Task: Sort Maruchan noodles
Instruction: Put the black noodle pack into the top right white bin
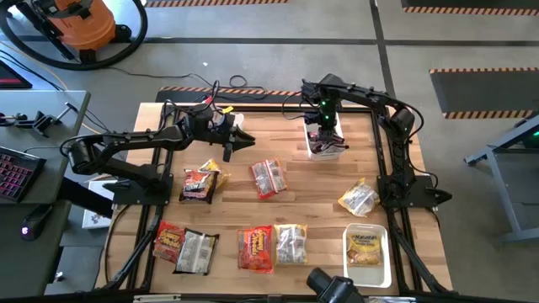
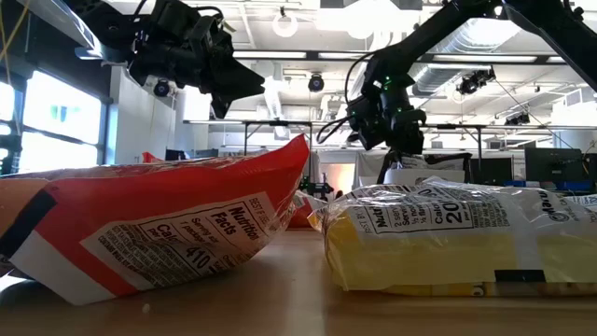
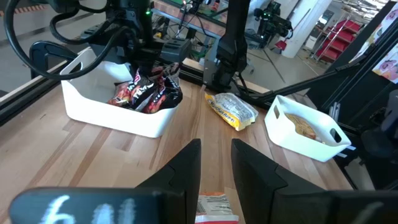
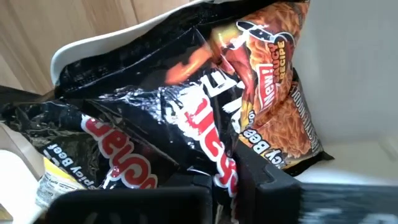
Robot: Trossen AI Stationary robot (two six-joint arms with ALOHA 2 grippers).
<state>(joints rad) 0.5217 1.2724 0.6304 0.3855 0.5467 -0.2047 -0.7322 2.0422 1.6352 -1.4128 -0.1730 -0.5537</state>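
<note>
My right gripper (image 1: 324,139) sits down inside the far white bin (image 1: 335,154), fingers pinched on a dark packet (image 4: 186,124) directly beneath; left gripper (image 1: 244,139), slightly parted and empty, waits well to the left of that bin, nearer the loose packets (image 1: 268,178)

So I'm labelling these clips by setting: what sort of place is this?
Probably a robotics lab or workshop: exposed ceiling ducts, a shop vacuum on the concrete floor, and a keyboard at a desk beside the table.
</note>
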